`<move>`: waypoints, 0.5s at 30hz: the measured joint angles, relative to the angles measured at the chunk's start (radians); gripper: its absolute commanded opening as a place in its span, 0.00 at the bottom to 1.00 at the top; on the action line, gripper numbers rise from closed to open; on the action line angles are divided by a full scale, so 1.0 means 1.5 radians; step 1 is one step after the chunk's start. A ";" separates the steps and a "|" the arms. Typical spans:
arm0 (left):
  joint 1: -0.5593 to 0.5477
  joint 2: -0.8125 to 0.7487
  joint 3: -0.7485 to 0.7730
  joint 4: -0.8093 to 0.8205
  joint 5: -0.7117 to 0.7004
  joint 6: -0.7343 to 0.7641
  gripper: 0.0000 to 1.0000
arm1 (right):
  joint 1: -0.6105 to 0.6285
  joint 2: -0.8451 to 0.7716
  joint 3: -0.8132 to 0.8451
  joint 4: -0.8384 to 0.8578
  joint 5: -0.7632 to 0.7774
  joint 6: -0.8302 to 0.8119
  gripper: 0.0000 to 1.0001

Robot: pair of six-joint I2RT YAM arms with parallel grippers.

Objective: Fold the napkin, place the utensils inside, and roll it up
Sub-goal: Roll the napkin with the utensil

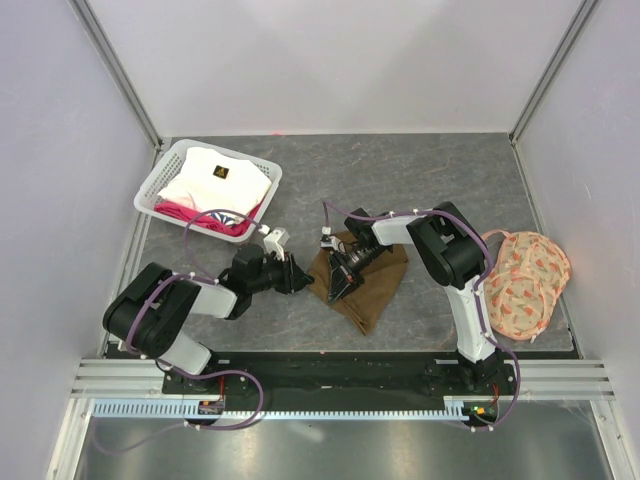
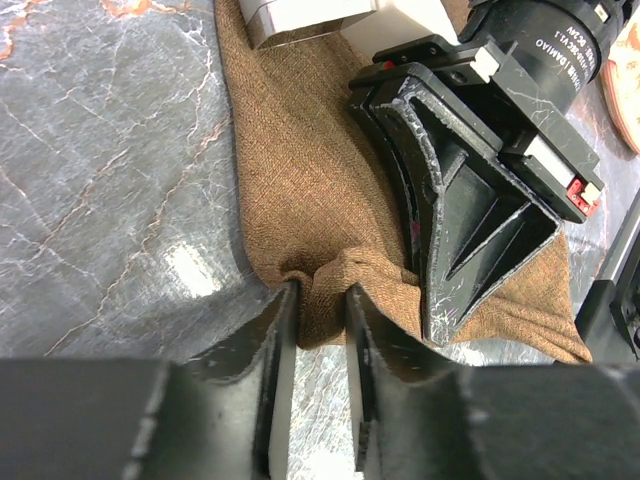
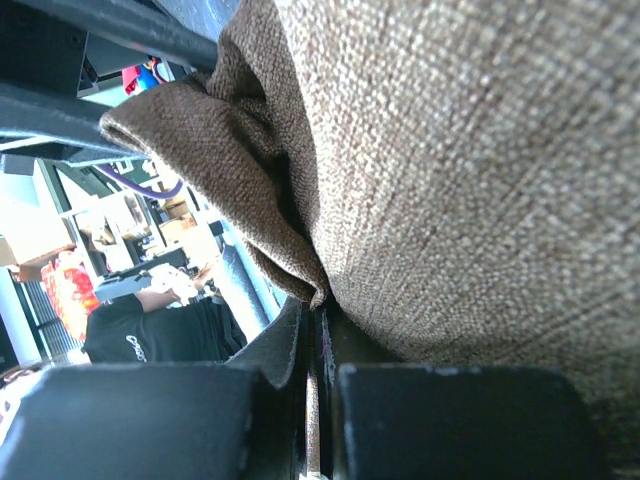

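Observation:
The olive-brown napkin (image 1: pixel 372 283) lies crumpled on the grey table between the two arms. It also shows in the left wrist view (image 2: pixel 300 150) and fills the right wrist view (image 3: pixel 450 150). My left gripper (image 1: pixel 304 279) is at its left corner, and its jaws (image 2: pixel 320 300) are closed on a bunched fold of the cloth. My right gripper (image 1: pixel 336 289) rests on the napkin's left part, with its jaws (image 3: pixel 322 310) pinched almost together on a cloth edge. Its black fingers (image 2: pixel 450 230) show just beside my left jaws. The gold spoon is not in view.
A white basket (image 1: pixel 160 180) at the back left holds a white cloth (image 1: pixel 215 180) and pink items. A peach floral round fabric (image 1: pixel 525 280) lies at the right, near the right arm. The walls of the enclosure stand on three sides.

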 measured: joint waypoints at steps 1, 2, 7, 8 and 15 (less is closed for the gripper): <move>0.000 0.000 0.000 -0.002 0.000 0.000 0.24 | 0.000 0.000 0.000 0.000 0.000 0.001 0.00; 0.000 0.000 0.001 -0.003 0.000 0.000 0.21 | 0.000 0.000 0.000 0.000 0.001 0.001 0.00; 0.000 0.007 0.017 -0.028 0.003 0.000 0.02 | 0.000 -0.006 0.000 -0.002 0.013 0.009 0.04; 0.000 0.007 0.026 -0.043 0.004 0.000 0.02 | 0.000 -0.008 0.000 -0.004 0.020 0.014 0.07; -0.001 0.011 0.106 -0.182 -0.004 0.001 0.02 | 0.000 -0.057 0.000 -0.020 0.099 0.038 0.44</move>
